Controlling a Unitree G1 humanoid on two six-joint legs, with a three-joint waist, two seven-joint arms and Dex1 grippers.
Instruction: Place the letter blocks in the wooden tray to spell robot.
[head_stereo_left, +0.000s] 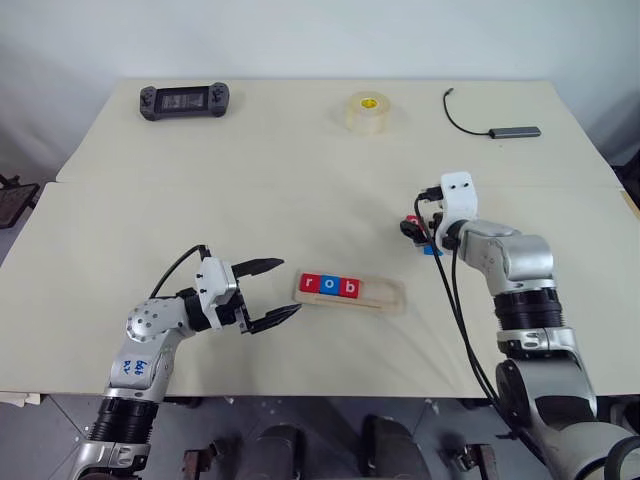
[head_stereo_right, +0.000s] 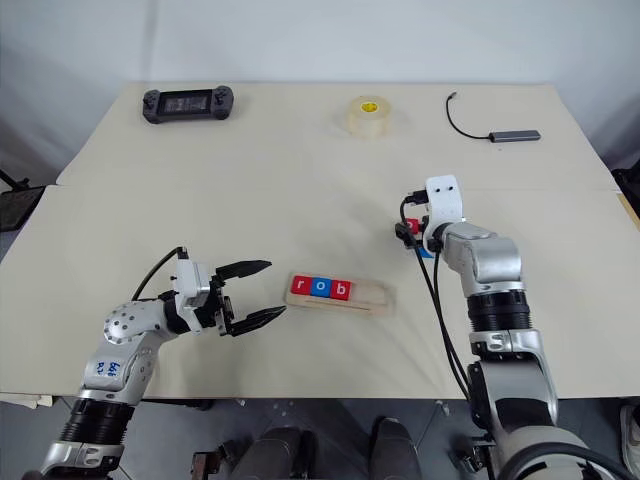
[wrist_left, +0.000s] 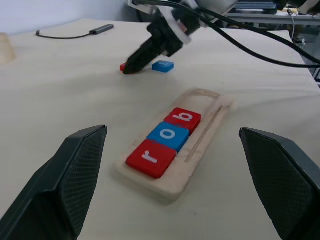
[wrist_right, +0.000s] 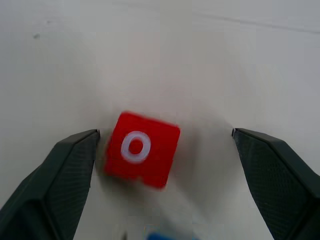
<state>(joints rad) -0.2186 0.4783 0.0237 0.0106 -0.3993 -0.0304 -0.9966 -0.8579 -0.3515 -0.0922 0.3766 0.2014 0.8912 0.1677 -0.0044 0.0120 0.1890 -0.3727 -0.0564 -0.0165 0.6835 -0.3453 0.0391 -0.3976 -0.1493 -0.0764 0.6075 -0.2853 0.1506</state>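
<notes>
The wooden tray (head_stereo_left: 386, 294) lies at the table's front centre. In its left part sit three letter blocks in a row: red r (head_stereo_left: 309, 284), blue o (head_stereo_left: 328, 286), red b (head_stereo_left: 347, 288). My left gripper (head_stereo_left: 291, 287) hangs open just left of the tray, pointing at it. To the right and further back, a red o block (wrist_right: 141, 149) lies flat on the table beside a blue block (wrist_left: 163, 66) whose letter is hidden. My right gripper (wrist_right: 165, 132) is open and tilted down over the red o block, which lies between its fingers, nearer one of them.
At the back of the table lie a black game controller (head_stereo_left: 184, 100) on the left, a roll of clear tape (head_stereo_left: 370, 110) in the middle and a grey hub with a black cable (head_stereo_left: 515, 131) on the right. A seam crosses the table behind the tray.
</notes>
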